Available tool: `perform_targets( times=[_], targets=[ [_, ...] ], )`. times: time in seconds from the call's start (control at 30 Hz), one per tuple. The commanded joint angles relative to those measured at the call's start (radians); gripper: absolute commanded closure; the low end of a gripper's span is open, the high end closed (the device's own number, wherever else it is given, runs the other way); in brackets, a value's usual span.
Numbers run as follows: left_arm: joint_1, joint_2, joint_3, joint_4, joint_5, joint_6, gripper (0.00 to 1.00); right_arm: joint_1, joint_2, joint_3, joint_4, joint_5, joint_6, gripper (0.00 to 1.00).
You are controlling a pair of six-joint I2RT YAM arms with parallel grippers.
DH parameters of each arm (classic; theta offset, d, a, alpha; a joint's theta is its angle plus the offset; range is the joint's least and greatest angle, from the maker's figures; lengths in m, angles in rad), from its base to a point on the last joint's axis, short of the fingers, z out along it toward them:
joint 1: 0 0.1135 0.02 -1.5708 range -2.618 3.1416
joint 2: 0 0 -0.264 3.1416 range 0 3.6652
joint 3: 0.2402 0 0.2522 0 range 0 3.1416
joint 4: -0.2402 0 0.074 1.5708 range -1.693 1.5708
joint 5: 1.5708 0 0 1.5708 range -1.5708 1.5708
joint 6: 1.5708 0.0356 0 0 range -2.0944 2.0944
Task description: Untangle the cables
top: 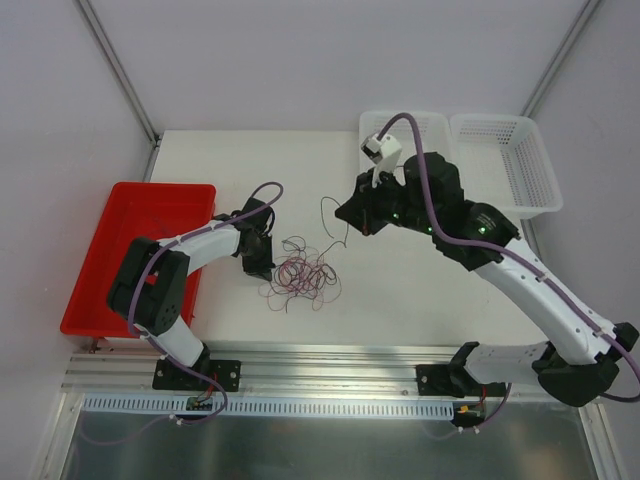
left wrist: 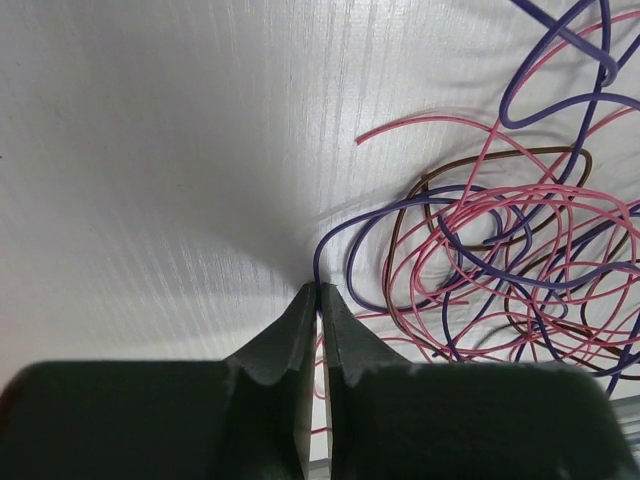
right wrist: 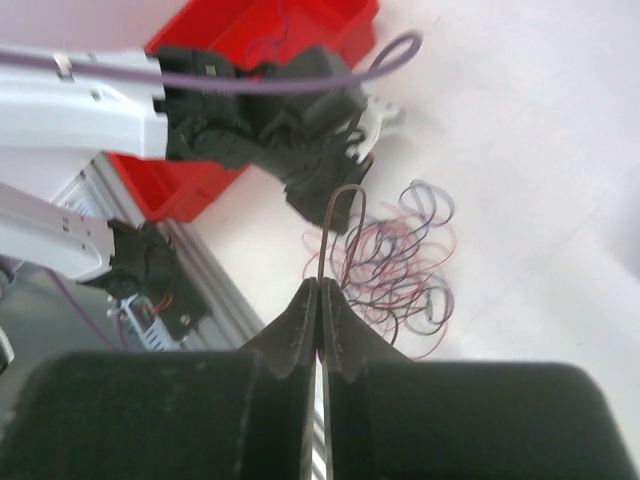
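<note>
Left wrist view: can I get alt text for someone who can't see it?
The left gripper is shut on a purple cable at the left edge of a loose tangle of purple, pink and brown cables. The tangle fills the right side of the view, lying on a white table.

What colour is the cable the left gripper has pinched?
The cable is purple; the left wrist view shows it best, at the left gripper tips.

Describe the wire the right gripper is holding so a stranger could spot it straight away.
High above the white table, right of the tangle, the right gripper is shut on one strand. It is a single dark brown wire arching out of that pinch, unlike the purple strand that the left gripper pinches at the tangle's edge.
</note>
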State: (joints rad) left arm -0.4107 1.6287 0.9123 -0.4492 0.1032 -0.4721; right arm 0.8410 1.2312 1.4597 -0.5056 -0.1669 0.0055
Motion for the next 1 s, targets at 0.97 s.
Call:
perform_targets(
  times=[0.97],
  targets=[
    [-0.004, -0.027, 0.048, -0.056, -0.099, 0.041, 1.0, -0.02, -0.355, -0.038, -0.1, 0.889, -0.104, 0.99]
  ],
)
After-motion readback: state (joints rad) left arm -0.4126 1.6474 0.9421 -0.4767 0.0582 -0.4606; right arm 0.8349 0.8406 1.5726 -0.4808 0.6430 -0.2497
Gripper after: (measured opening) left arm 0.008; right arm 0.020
